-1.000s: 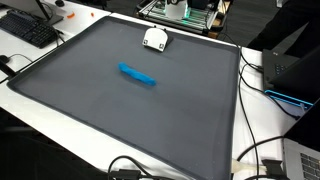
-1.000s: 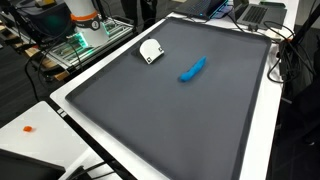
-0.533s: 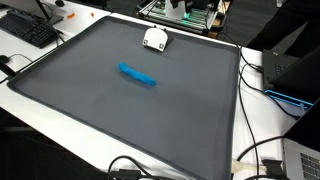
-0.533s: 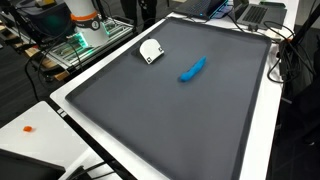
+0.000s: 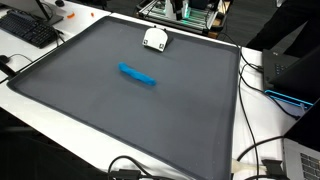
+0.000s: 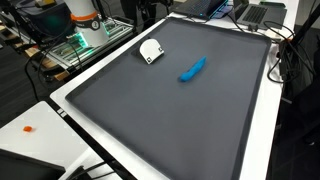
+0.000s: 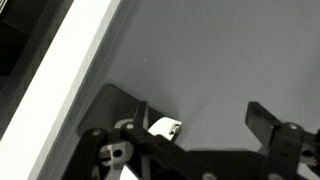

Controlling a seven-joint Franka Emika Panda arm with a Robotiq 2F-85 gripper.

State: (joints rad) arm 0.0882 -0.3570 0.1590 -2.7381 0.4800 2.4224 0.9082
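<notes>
In the wrist view my gripper (image 7: 195, 115) is open and empty, hanging above a dark grey mat (image 7: 210, 50). A small white object (image 7: 165, 127) shows between the fingers, close to the left finger, lying on the mat below. In both exterior views that white object (image 5: 154, 39) (image 6: 151, 50) lies near the mat's far edge by the robot base. A blue elongated object (image 5: 137, 75) (image 6: 192, 69) lies near the middle of the mat (image 5: 150, 125) (image 6: 170, 120). The gripper itself shows at the top edge of both exterior views.
The mat lies on a white table whose edge (image 7: 70, 60) shows in the wrist view. A keyboard (image 5: 30, 30), a black laptop (image 5: 290, 75), another laptop (image 6: 255, 12), cables (image 5: 255, 160) and a small orange item (image 6: 28, 128) lie around the mat.
</notes>
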